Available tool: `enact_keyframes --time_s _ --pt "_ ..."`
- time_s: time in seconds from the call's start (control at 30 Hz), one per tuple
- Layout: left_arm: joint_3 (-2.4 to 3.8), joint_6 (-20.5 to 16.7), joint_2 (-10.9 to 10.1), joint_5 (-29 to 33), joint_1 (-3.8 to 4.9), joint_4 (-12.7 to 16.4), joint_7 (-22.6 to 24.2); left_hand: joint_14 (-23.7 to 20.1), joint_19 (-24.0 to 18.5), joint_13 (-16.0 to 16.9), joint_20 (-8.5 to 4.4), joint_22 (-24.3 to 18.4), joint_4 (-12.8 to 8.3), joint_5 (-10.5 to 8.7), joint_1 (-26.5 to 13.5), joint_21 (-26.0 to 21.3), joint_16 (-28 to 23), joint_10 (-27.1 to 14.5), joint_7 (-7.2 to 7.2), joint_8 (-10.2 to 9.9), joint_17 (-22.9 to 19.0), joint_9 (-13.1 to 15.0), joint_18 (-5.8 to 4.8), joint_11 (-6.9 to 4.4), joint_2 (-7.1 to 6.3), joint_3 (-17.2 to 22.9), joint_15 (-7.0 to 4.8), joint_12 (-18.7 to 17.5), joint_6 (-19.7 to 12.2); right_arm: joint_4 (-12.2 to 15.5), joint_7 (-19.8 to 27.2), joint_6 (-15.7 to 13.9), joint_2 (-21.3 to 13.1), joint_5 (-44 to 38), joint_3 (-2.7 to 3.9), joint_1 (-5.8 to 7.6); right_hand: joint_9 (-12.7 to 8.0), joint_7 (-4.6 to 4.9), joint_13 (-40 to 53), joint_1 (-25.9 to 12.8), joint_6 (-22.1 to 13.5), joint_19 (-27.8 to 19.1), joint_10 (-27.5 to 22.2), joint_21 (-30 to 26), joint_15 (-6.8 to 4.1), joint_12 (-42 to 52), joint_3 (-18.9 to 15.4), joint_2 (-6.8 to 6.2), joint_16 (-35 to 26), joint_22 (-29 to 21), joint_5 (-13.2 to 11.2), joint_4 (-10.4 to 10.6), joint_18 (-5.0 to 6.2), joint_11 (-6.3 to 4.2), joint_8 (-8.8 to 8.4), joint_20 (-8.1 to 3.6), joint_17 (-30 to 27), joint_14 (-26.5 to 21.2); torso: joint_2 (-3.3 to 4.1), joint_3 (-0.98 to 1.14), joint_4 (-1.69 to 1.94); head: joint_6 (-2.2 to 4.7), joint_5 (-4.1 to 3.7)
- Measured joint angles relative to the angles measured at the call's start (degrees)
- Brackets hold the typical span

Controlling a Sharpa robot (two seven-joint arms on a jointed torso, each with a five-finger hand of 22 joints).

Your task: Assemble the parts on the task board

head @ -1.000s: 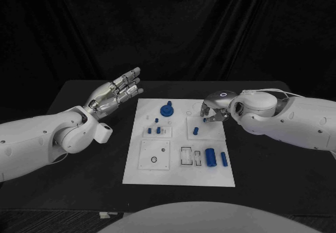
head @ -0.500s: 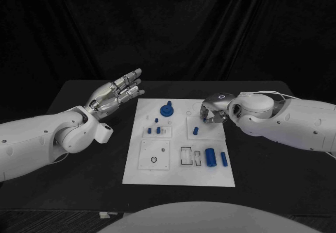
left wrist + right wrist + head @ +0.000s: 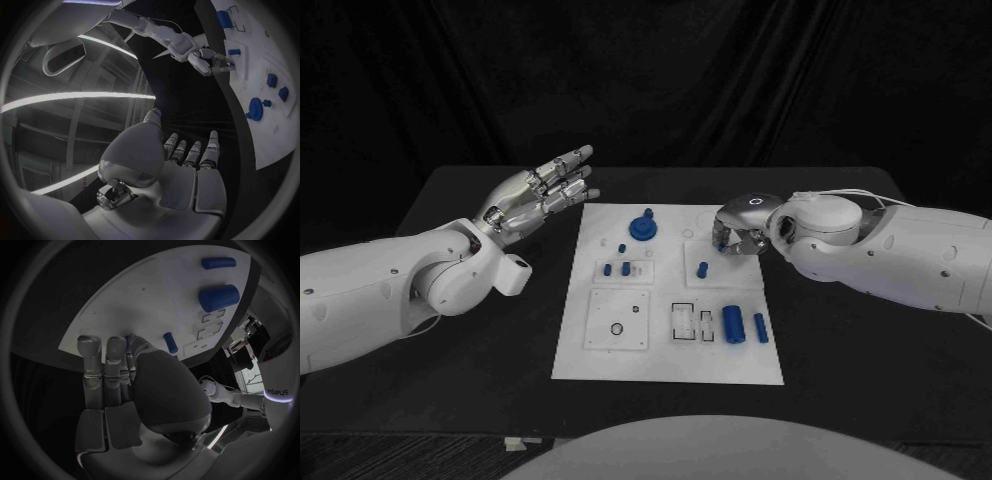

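Note:
The white task board [image 3: 668,350] lies mid-table. My left hand [image 3: 538,195] hangs raised off the board's far left corner, fingers spread, holding nothing; the left wrist view shows its flat palm [image 3: 181,165]. My right hand [image 3: 737,232] is lowered over the board's far right section, fingertips pointing down. In the right wrist view a sliver of a small blue part [image 3: 128,341] sits pinched between its thumb and fingers. A short blue peg [image 3: 705,268] stands just in front of that hand. A blue round knob [image 3: 643,227] stands at the far middle.
Small blue pegs [image 3: 626,267] stand in the left middle plate. A thick blue cylinder [image 3: 733,324] and a slimmer one [image 3: 762,327] lie at the near right, beside empty slots [image 3: 684,320]. A black ring [image 3: 616,328] lies on the near left plate. Black table [image 3: 848,340] surrounds the board.
My right hand has sunk a little and shifted slightly left toward the board, fingers closing around the blue part. The left hand has stayed put.

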Motion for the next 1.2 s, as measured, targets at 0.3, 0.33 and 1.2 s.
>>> enact_keyframes --time_s 0.3,0.33,1.2 --pt "0.00 0.28 0.21 0.01 -0.08 -0.27 -0.25 0.20 0.61 0.05 0.20 0.15 -0.16 0.66 0.00 0.23 0.23 0.00 0.23 0.22 0.12 0.00 0.00 0.00 0.00 0.16 0.20 0.22 0.23 -0.28 0.47 -1.08 0.21 0.13 -0.05 -0.24 0.16 -0.09 -0.09 0.59 3.58 0.00 4.03 2.79 0.37 0.40 2.82 0.06 0.54 0.00 -5.40 -1.38 0.00 -0.52 0.67 0.00 0.84 0.37 -0.04 -0.01 0.01 0.00 0.03" --pt "0.00 0.32 0.23 0.01 -0.09 -0.30 -0.29 0.23 0.73 0.05 0.08 0.18 -0.34 0.66 0.16 0.23 0.23 0.09 0.23 0.22 0.12 0.00 0.00 0.08 0.16 0.16 0.18 0.22 0.23 -0.29 0.57 -1.34 0.18 0.14 -0.08 -0.27 0.16 -0.06 -0.15 0.64 3.90 0.01 4.40 3.14 0.47 0.39 3.08 0.00 0.55 0.01 -5.86 -1.49 0.01 -0.52 0.67 0.01 0.98 0.47 -0.05 -0.01 0.01 0.00 0.03" --pt "0.00 0.76 0.79 0.02 -0.24 -1.17 -1.40 1.45 2.14 0.10 0.30 0.76 -1.43 1.53 0.77 0.67 0.89 0.22 0.41 0.22 0.35 0.04 0.00 1.03 0.31 0.62 0.60 0.44 0.41 9.59 1.51 -8.73 -6.12 0.23 -0.15 4.12 0.13 0.12 -0.24 0.32 4.18 0.42 4.81 4.95 0.67 -0.25 4.34 -0.48 1.66 0.03 -6.25 -1.02 -0.49 -0.54 0.64 0.41 2.09 1.09 -0.15 -0.10 0.07 0.00 0.21"
